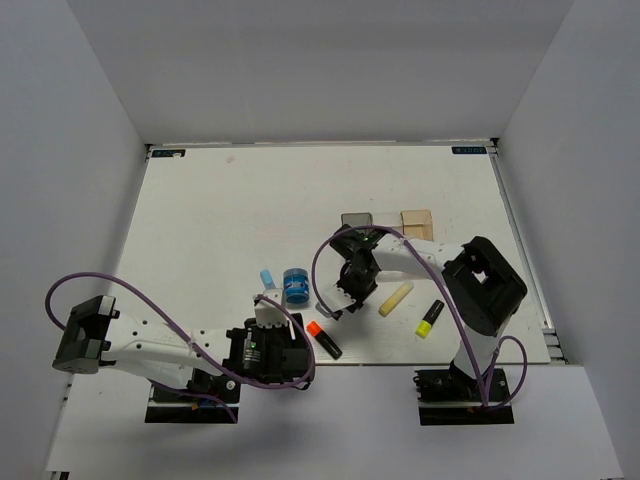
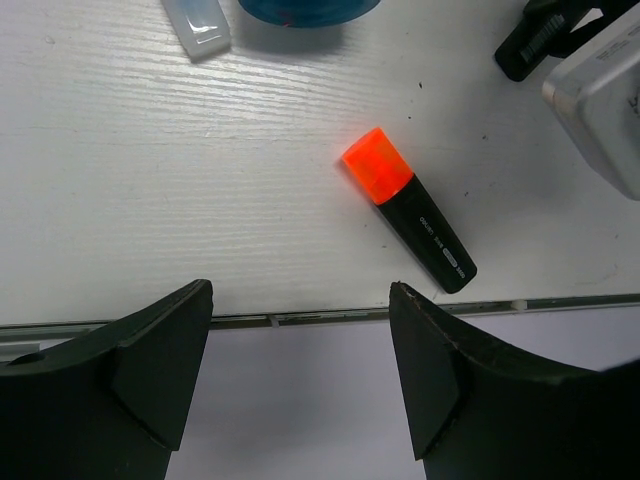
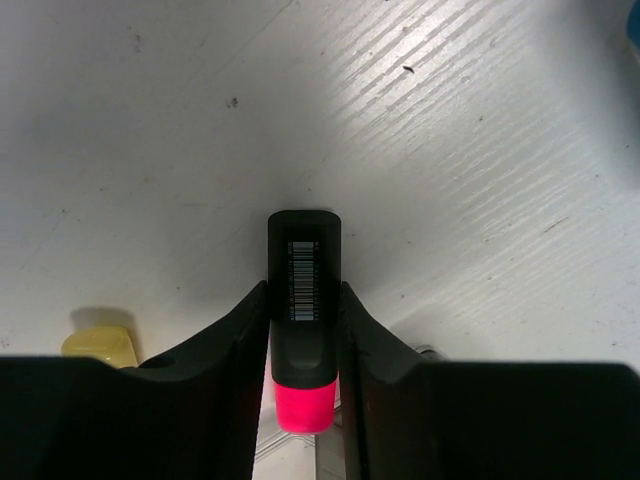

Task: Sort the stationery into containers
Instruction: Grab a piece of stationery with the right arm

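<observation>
Right tool (image 3: 303,295): pink highlighter (image 3: 303,245) is gripped.
Left tool (image 2: 300,288): is held open.
Not yet sorted: orange highlighter (image 2: 408,209).

The black pink-capped highlighter (image 3: 303,255) is pinched in the right hand (image 3: 303,298); on the worktop (image 1: 220,230) lie the orange-capped highlighter (image 1: 323,340), the yellow-capped highlighter (image 1: 431,318), a pale yellow stick (image 1: 396,298) and a light blue stick (image 1: 268,279) just beside the blue jar (image 1: 295,286); the dark grey bin (image 1: 356,219) and tan bin (image 1: 417,222) stand farther back

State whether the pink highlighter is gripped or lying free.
Gripped: the pink highlighter sits clamped between the right jaws, barrel pressed on both sides.
</observation>
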### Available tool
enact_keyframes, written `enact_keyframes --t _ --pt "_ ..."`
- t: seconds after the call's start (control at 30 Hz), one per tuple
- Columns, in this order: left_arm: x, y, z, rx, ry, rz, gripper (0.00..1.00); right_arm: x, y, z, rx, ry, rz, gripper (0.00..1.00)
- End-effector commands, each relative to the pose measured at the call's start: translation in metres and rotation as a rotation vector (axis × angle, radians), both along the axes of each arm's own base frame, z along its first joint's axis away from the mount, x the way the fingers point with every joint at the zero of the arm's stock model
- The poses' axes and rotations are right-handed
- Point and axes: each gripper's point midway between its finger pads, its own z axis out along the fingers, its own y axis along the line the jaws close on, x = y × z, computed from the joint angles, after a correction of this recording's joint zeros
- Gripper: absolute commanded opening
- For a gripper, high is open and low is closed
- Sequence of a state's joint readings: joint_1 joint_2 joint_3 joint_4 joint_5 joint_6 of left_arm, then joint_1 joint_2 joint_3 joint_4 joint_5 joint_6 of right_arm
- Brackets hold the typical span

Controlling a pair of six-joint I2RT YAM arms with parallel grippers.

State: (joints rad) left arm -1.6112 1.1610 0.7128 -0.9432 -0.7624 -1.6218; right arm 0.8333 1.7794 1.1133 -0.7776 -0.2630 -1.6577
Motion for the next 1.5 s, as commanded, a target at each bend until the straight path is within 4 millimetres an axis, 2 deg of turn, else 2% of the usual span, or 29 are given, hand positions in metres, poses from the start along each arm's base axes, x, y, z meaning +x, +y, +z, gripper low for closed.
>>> enact_keyframes --t 0.0,0.07,0.2,0.47,0.73,0.8,0.83,0.9,0.93,1.0,1.1,1.13,1.23,1.47 --pt "0.003 0.0 0.012 -0.048 -0.026 0.026 0.81 -0.049 -0.052 -0.026 -0.206 0.189 0.0 0.23" --pt "0.002 -0.001 0.013 -0.05 -0.028 0.022 0.81 -0.052 -0.053 -0.025 -0.205 0.199 0.002 0.31" --pt "0.002 -0.002 0.017 -0.055 -0.035 0.017 0.8 -0.063 -0.065 -0.029 -0.253 0.242 0.021 0.38" --pt "0.002 0.003 0.021 -0.045 -0.054 0.025 0.8 -0.066 -0.072 -0.038 -0.287 0.259 0.003 0.42" --pt "0.001 0.005 0.021 -0.049 -0.056 0.029 0.8 -0.065 -0.078 -0.051 -0.289 0.221 -0.024 0.42" --pt "0.001 0.004 0.022 -0.05 -0.057 0.028 0.8 -0.061 -0.074 -0.055 -0.269 0.202 -0.035 0.32" --pt "0.002 0.004 0.022 -0.052 -0.057 0.032 0.8 -0.061 -0.074 -0.055 -0.271 0.2 -0.047 0.21" --pt "0.001 0.004 0.021 -0.047 -0.056 0.026 0.8 -0.06 -0.071 -0.056 -0.259 0.196 -0.066 0.1" --pt "0.001 0.004 0.022 -0.053 -0.058 0.027 0.8 -0.06 -0.069 -0.055 -0.248 0.203 -0.082 0.01" --pt "0.0 0.001 0.024 -0.065 -0.06 0.023 0.8 -0.065 -0.061 -0.047 -0.217 0.213 -0.105 0.0" --pt "0.0 0.003 0.026 -0.056 -0.067 0.018 0.8 -0.063 -0.059 -0.037 -0.185 0.215 -0.188 0.0" --pt "0.001 0.004 0.027 -0.054 -0.071 0.016 0.8 -0.063 -0.05 -0.026 -0.138 0.214 -0.197 0.0" --pt "0.002 0.001 0.031 -0.066 -0.079 0.015 0.8 -0.066 -0.042 -0.008 -0.097 0.239 -0.301 0.0" --pt "0.002 -0.003 0.036 -0.059 -0.092 -0.002 0.8 -0.068 -0.035 0.02 -0.03 0.251 -0.438 0.0"
